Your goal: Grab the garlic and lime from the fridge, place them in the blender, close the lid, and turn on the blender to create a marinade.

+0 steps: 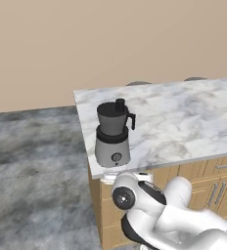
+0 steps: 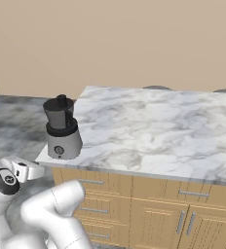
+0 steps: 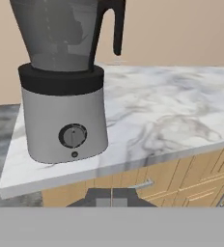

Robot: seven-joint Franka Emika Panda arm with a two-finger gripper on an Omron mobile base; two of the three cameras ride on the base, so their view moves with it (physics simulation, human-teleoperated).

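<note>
The blender (image 1: 113,141) stands at the near left corner of the marble counter (image 1: 184,122), with its grey base (image 3: 65,125) and round front knob (image 3: 73,136) facing me. A black lid (image 1: 119,103) with a raised knob sits on the dark jar (image 2: 60,114); the jar's inside is hidden. My gripper (image 3: 111,197) is shut with nothing in it. It hangs just in front of the counter edge, below the knob and a short way off the base. The hand (image 1: 110,176) sits in front of the counter lip (image 2: 27,170). The garlic, lime and fridge are out of view.
Wooden drawers and cabinet doors with silver handles (image 2: 90,182) run under the counter. Grey stone floor (image 1: 32,161) lies to the left of the island. Two dark stool tops (image 1: 137,83) peek over the far edge. A tan wall stands behind.
</note>
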